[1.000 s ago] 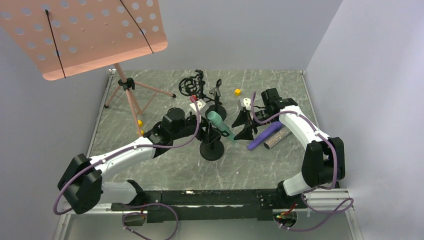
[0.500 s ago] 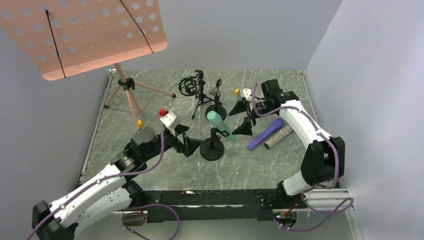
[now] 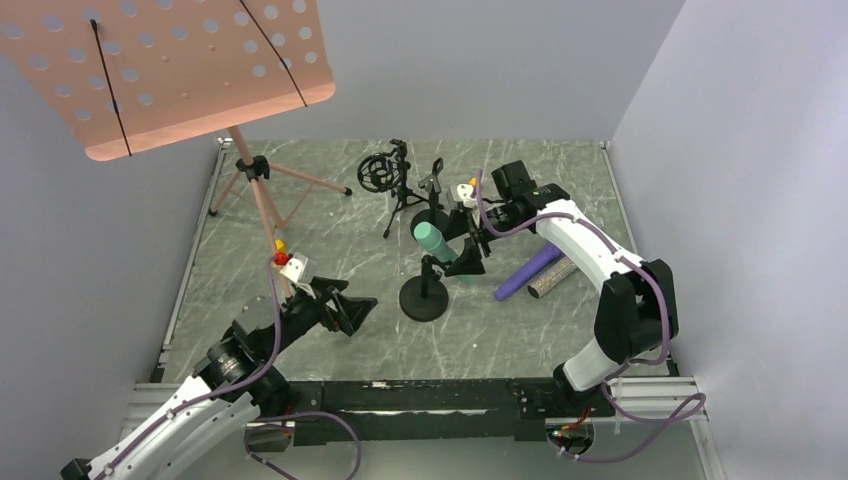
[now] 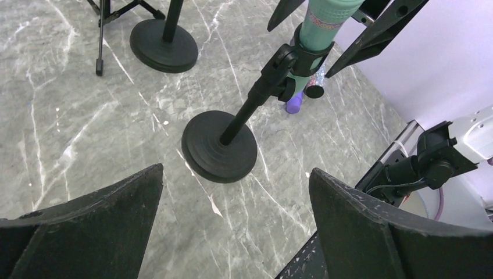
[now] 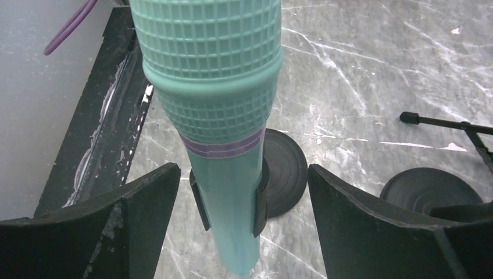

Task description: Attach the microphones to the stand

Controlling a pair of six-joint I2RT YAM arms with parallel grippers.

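The teal-green microphone [image 3: 436, 243] sits tilted in the clip of a black round-base stand [image 3: 424, 299]. It also shows in the right wrist view [image 5: 222, 116], held by the clip [image 5: 259, 197]. My right gripper [image 3: 462, 243] is open, with one finger on each side of the teal microphone [image 4: 325, 20] and not touching it [image 5: 244, 226]. My left gripper [image 3: 350, 306] is open and empty, well above the table and to the left of the stand base [image 4: 219, 145]. The purple microphone [image 3: 530, 271] and the glittery grey-brown microphone [image 3: 554, 276] lie side by side on the table right of the stand.
A second round-base stand with a clip [image 3: 432, 205] and a tripod stand with a shock mount [image 3: 385, 176] stand behind. A pink music stand [image 3: 170, 70] on a tripod is at the back left. Small yellow cubes [image 3: 279, 244] lie near it.
My left arm has pulled back toward the near left, away from the stand and the teal microphone. My right gripper has moved left and now straddles the teal microphone.
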